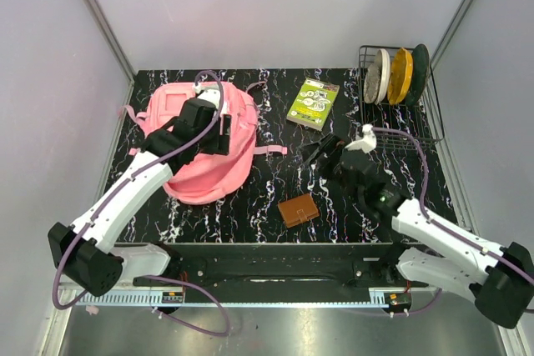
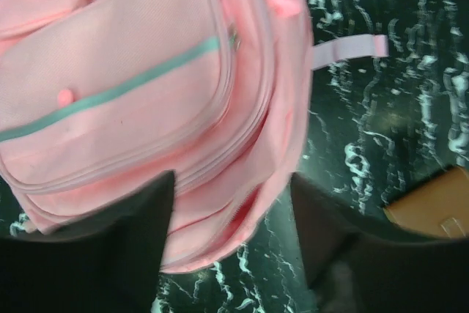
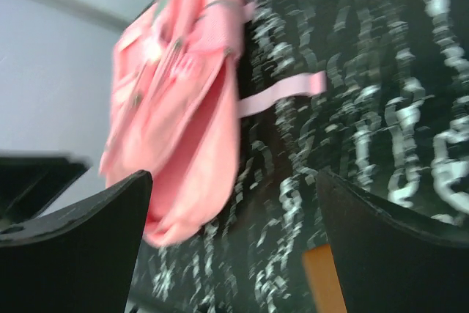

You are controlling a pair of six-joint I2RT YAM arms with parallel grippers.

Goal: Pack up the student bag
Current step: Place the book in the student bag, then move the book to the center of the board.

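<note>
Hovering left fingers (image 2: pixel 110 254), student bag (image 2: pixel 146 71) beneath

The left arm (image 1: pixel 125 193) stretches toward one o'clock with the left pincer (image 2: pixel 231 203) partly parted and empty, while the right arm (image 1: pixel 434 231) reaches toward ten o'clock, the right pincer (image 3: pixel 234 196) spread wide.

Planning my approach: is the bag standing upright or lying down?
Lying down: the student bag rests flat on the table, front pockets facing up.

The student bag (image 1: pixel 213 174) lies on the left of the table (image 1: pixel 275 181). Behind my right gripper (image 1: pixel 314 154) lies a book (image 1: pixel 313 102); before it, maybe a wallet (image 1: pixel 298 210).
</note>
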